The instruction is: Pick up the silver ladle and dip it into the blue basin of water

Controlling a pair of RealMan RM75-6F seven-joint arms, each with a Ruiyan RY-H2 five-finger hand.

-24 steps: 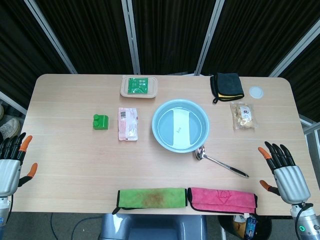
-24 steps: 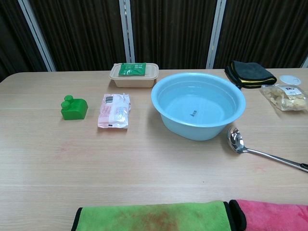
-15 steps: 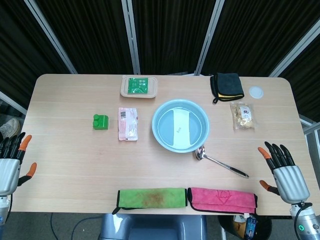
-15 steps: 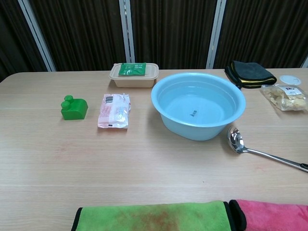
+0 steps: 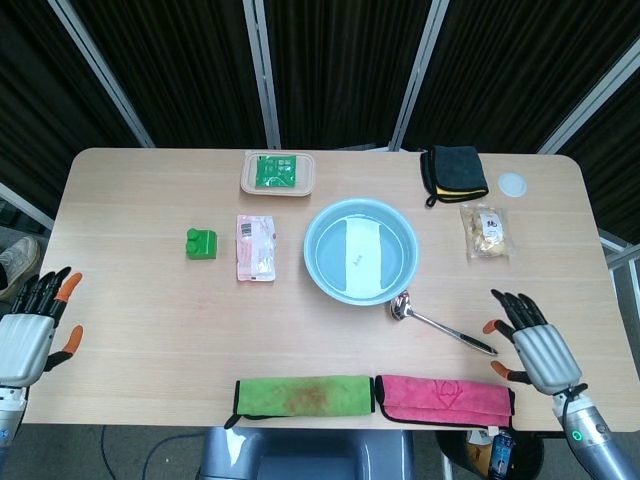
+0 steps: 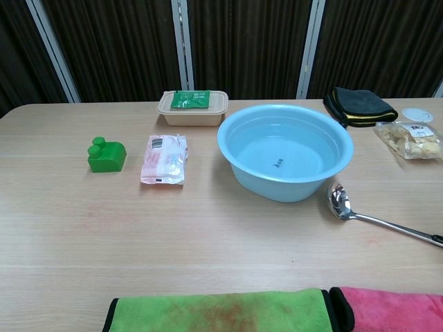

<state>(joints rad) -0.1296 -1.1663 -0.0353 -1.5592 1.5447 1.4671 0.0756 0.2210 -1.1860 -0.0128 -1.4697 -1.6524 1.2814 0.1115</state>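
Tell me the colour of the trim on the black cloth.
Yellow trim on the black cloth, clearest in the head view.

A pale wood-grain surface with rounded corners stands before dark pleated curtains crossed by slanted white frame bars. Even light falls overhead; the floor is barely visible.

A light wooden table holds a blue basin with a silver ladle beside it. Green towel and pink towel line the near edge.
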